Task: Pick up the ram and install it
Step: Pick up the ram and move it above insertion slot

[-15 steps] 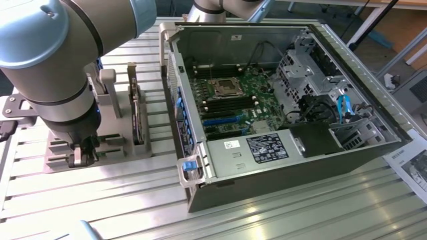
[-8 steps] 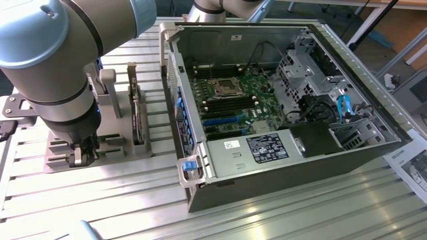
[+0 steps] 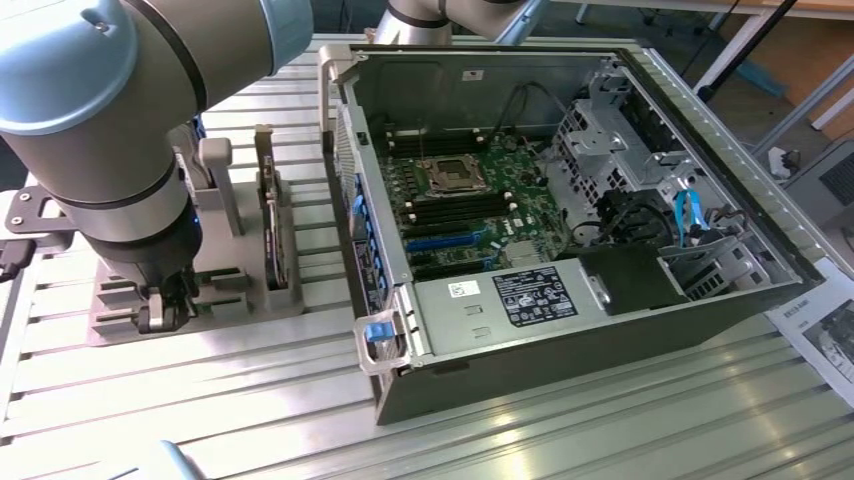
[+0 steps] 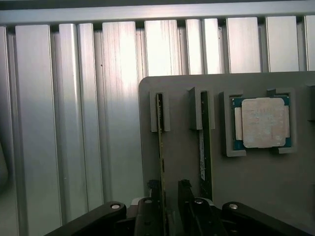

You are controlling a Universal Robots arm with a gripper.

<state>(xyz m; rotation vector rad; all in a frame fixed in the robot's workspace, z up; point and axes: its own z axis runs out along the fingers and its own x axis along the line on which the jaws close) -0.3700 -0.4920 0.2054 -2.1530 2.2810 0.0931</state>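
Two ram sticks stand on edge in slots of a grey holder (image 4: 256, 182). My gripper (image 4: 170, 194) is open and straddles the middle of the first ram stick (image 4: 160, 137). One finger is right against the stick, and a gap shows between the stick and the other finger. The second ram stick (image 4: 204, 142), with a pale label, stands in the neighbouring slot outside the fingers. In the exterior view the gripper (image 3: 167, 312) hangs low over the holder (image 3: 227, 305) at the exterior view's left, beside the open computer case (image 3: 534, 330).
A square silver processor (image 4: 263, 123) lies in a pocket of the holder beside the sticks. A dark upright card (image 3: 274, 230) stands on the holder next to the case. The motherboard (image 3: 461, 195) lies exposed inside the case. The table is ribbed aluminium (image 3: 601, 430).
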